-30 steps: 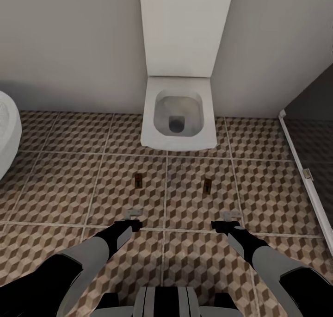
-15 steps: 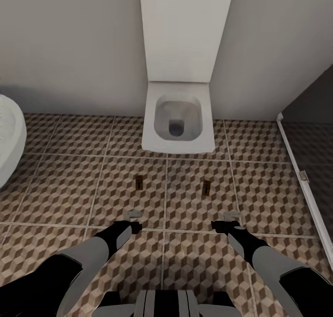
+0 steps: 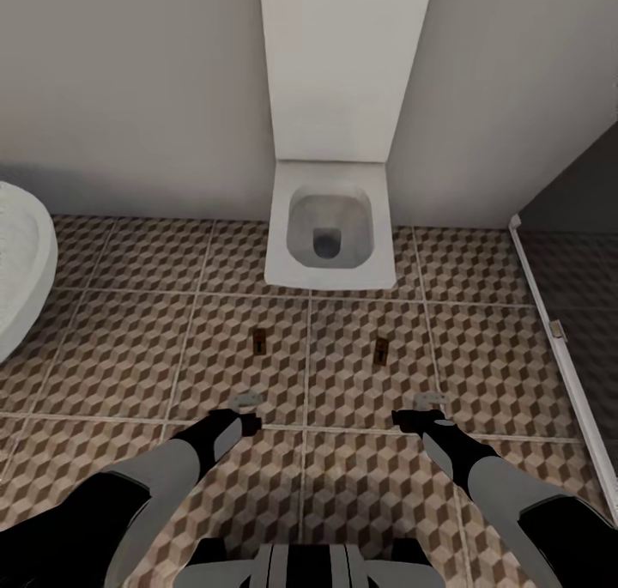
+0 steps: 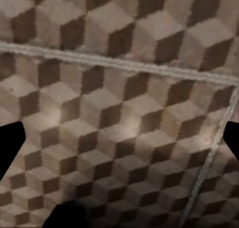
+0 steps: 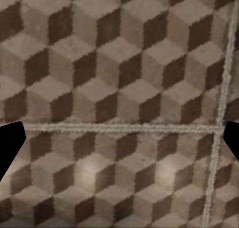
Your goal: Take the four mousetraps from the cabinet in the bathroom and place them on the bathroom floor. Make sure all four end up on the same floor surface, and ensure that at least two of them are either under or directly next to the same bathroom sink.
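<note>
The view has drawn back slightly; two mousetraps point(image 3: 257, 339) point(image 3: 381, 351) lie by the toilet point(image 3: 330, 227), no sink near. Both hands point(image 3: 246, 405) point(image 3: 427, 405) spread, holding nothing.

Readable text: none is seen.
Labels, brands: none can be made out.
Numbers, signs: none are shown anywhere.

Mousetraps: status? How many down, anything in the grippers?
Done: two mousetraps lie on the bathroom floor before the toilet, no sink in view. In hand: nothing; left gripper and right gripper hang open over bare tile. Left: two more traps, and two must sit by a sink.
</note>
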